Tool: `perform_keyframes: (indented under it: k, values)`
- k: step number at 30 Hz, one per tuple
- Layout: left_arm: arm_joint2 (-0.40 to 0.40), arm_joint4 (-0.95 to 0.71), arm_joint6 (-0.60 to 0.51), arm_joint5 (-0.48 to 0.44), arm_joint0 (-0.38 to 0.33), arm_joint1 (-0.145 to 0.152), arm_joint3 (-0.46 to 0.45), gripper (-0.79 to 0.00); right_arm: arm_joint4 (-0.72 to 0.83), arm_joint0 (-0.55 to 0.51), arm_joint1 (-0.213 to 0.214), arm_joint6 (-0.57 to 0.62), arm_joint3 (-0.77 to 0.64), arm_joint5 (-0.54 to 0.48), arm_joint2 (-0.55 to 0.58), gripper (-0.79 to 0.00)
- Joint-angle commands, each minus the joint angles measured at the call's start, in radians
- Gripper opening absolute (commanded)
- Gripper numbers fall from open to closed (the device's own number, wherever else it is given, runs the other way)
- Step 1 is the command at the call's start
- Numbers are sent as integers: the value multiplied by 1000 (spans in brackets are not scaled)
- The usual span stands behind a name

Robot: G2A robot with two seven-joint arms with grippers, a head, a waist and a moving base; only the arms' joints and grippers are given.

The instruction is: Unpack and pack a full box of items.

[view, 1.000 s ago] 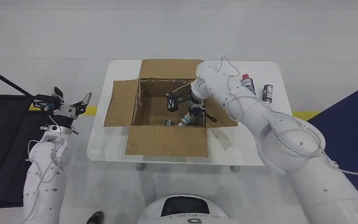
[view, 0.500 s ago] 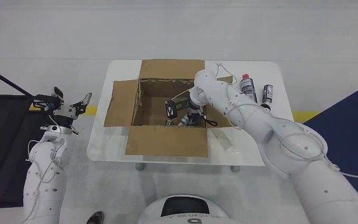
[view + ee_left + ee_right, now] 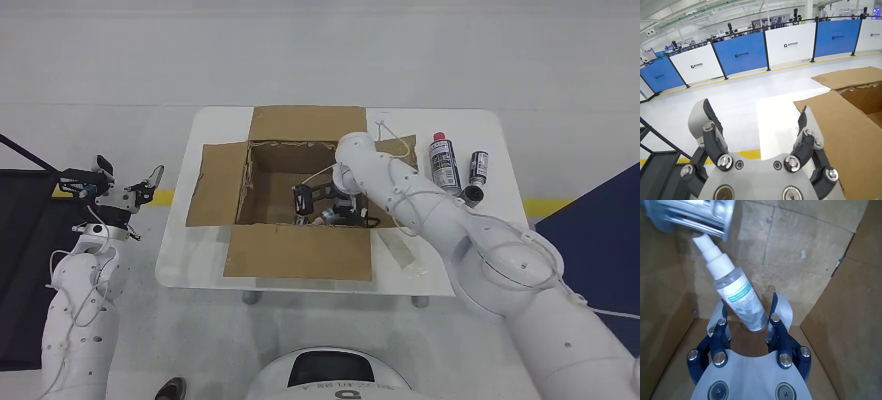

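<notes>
Fingers of left gripper [image 3: 755,108]: spread wide, nothing between them, held off the counter's [image 3: 185,262] left edge.

Box [image 3: 297,252]: open, flaps folded out, on the middle of the counter.

Right gripper [image 3: 748,298]: down inside the box, close by its near wall. Fingers [image 3: 783,308] parted to either side of the base end of a spray bottle [image 3: 738,294], not closed on it.

Spray bottle: white with a clear shoulder, apparently lying on the box floor. Pump nozzle pointing away from the gripper, up against or just under a silvery ribbed item [image 3: 691,217]; cannot tell which. Probably light, stiff plastic, smooth and round, so prone to roll or slide out of a loose pinch. Best taken squarely across the labelled body, well short of the narrow pump neck. Worth drawing back a little before lifting, to free the nozzle from the ribbed item.

Farther off, near the counter's far right corner: tall can with a red cap [image 3: 442,160] and small dark can [image 3: 479,165], just beside each other, outside the box.
</notes>
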Motion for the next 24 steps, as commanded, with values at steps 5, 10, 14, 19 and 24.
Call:
perform_keyframes:
  k: [5, 10, 14, 19, 24]
  values:
    - [0, 0, 0, 0, 0, 0, 0, 0, -18, 3, -42, -9, 83, 36, 2, -462]
    - [0, 0, 0, 0, 0, 0, 0, 0, -20, 13, -66, -39, 131, 12, 6, -785]
    - [0, 0, 0, 0, 0, 0, 0, 0, -16, 26, -79, -82, 155, -35, 14, -785]
    - [0, 0, 0, 0, 0, 0, 0, 0, -14, 49, -77, -168, 165, -96, 33, -785]
    - [0, 0, 0, 0, 0, 0, 0, 0, -40, 65, -51, -271, 123, -118, 55, -785]
